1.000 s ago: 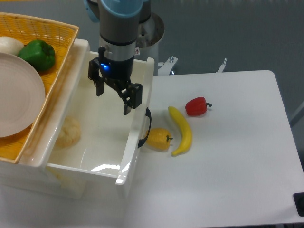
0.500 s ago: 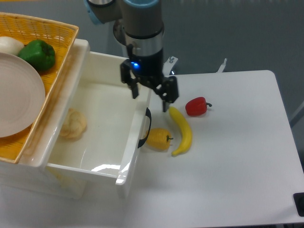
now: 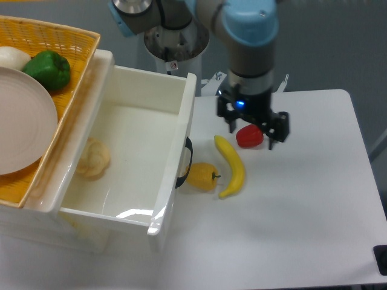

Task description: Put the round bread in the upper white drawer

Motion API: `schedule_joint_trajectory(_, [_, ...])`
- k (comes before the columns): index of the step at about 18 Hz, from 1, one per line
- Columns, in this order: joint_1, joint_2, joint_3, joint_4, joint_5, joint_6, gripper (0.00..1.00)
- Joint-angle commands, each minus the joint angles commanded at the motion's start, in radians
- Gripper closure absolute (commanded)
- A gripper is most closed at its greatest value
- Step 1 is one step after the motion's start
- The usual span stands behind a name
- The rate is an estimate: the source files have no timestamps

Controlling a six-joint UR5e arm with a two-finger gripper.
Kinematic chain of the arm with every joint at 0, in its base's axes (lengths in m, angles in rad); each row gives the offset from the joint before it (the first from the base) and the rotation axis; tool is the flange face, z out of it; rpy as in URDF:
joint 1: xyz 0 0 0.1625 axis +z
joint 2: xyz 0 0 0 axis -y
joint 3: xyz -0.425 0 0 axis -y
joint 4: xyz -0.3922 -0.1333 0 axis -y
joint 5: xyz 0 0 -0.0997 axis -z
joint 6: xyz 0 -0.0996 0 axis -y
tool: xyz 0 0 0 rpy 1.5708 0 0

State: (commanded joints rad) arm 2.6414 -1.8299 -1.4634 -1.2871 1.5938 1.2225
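Note:
The round bread [image 3: 92, 158], a pale tan lumpy roll, lies inside the upper white drawer [image 3: 171, 181] against its left wall. The drawer is pulled open, with its dark handle [image 3: 186, 162] facing the table. My gripper [image 3: 250, 133] is open and empty. It hangs over the table to the right of the drawer, right above the red pepper [image 3: 248, 136], which shows between its fingers.
A yellow pepper [image 3: 202, 176] and a banana [image 3: 231, 166] lie on the white table just right of the drawer front. A woven yellow basket [image 3: 68, 96] at the left holds a plate [image 3: 21, 124], a green pepper [image 3: 49, 67] and a white onion-like thing [image 3: 12, 57].
My open gripper has moved right, out of the drawer and over the table to above the red pepper. The bread has stayed in the drawer, shifted slightly.

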Motion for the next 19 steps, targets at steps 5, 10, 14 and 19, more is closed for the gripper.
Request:
schedule_joint_trajectory(5, [0.068, -0.074, 0.000, 0.031, -0.005, 0.089, 0.00])
schedule_joint_trajectory(10, [0.097, -0.163, 0.000, 0.106, -0.005, 0.127, 0.00])
schedule_joint_trajectory(14, [0.103, -0.204, 0.008, 0.140, -0.005, 0.127, 0.00])
schedule_joint_trajectory(19, [0.118, -0.223, 0.021, 0.143, -0.005, 0.129, 0.00])
